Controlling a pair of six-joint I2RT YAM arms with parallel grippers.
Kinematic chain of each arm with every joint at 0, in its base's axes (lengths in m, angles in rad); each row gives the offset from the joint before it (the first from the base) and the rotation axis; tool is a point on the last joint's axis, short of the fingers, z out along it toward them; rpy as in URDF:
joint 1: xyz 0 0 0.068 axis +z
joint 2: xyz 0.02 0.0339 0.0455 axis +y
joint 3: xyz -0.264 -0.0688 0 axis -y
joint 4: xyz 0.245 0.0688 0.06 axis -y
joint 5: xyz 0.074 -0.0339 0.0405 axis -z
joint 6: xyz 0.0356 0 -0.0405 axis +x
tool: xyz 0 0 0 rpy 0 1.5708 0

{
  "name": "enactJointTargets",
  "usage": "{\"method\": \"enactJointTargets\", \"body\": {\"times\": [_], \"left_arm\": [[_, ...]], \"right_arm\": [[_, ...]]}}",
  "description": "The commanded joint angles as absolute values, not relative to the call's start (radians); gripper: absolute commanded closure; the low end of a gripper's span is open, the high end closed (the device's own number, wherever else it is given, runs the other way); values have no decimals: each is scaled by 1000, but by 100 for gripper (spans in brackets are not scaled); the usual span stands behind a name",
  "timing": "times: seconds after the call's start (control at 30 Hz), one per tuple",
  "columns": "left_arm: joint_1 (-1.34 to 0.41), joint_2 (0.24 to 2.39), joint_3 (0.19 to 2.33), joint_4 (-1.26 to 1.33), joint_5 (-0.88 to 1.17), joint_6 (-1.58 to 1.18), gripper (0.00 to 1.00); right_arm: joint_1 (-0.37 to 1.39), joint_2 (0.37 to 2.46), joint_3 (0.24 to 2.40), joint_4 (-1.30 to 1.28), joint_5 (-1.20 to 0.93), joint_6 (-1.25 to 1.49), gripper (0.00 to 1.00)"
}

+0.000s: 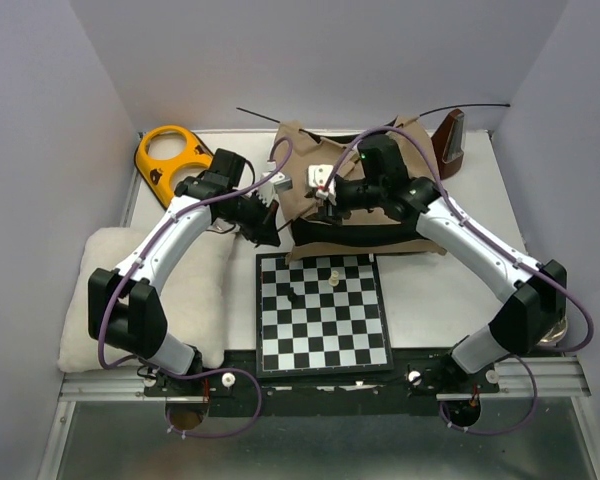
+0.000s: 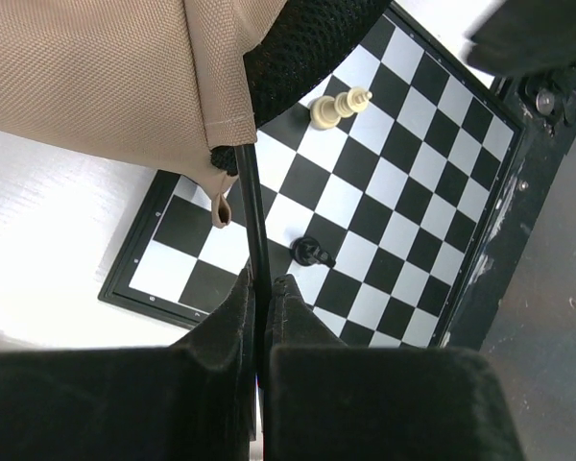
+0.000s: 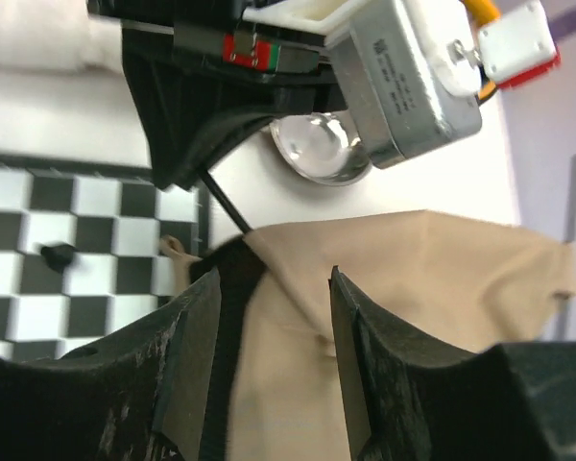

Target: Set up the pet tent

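table (image 1: 435, 300) with chessboard (image 1: 323, 312), cushion (image 1: 92, 275), pet tent (image 1: 298, 150)

**Lighting / image quality check**

Top view: bright, even, diffuse light from above. Only soft shadows lie under the arms on the table (image 1: 430, 300). Focus is sharp throughout.
Left wrist: the bare table is blown to white. The black left gripper fingers (image 2: 221, 384) are underexposed, with almost no detail. The pet tent (image 2: 106, 77) weave is crisp.
Right wrist: the right gripper fingers (image 3: 163, 384) are dark and soft. There is specular glare on the shiny dome (image 3: 312, 149), and the table is overexposed.

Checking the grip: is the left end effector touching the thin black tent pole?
Touching. The left wrist view shows the left end effector pinching the thin black tent pole between its fingers.
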State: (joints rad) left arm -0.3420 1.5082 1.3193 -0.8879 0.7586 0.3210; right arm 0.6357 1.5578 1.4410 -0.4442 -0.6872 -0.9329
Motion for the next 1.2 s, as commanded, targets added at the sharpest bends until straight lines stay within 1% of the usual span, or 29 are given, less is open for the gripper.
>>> {"method": "enactJointTargets", "body": {"times": [0.0,0.1,0.17,0.33,0.5,0.6,0.73,0.93,1.1,1.17], "left_arm": [[-350,1494,1305,-715,859,290,100],[-351,1493,1308,-715,865,285,100],[-353,1503,1324,-741,864,307,100],[-364,1516,1331,-755,864,316,100],[-391,1532,1354,-759,861,304,100],[-397,1540,1367,-765,861,301,100],[-397,1543,1373,-778,862,311,100],[-399,1554,1387,-795,873,321,100],[-402,1559,1390,-798,874,322,100],[-405,1557,1390,-796,874,321,100]], "right_arm": [[643,1488,1407,-393,-698,-401,43],[649,1413,1294,-274,-745,-370,41],[653,1379,1212,-194,-739,-486,40],[661,1414,1245,-199,-753,-805,41],[713,1474,1293,-279,-756,-1084,48],[733,1502,1287,-311,-733,-1195,51],[742,1539,1292,-348,-713,-1284,53],[753,1585,1304,-345,-675,-1333,54],[758,1611,1325,-336,-649,-1353,60],[761,1612,1319,-325,-644,-1365,65]]}}
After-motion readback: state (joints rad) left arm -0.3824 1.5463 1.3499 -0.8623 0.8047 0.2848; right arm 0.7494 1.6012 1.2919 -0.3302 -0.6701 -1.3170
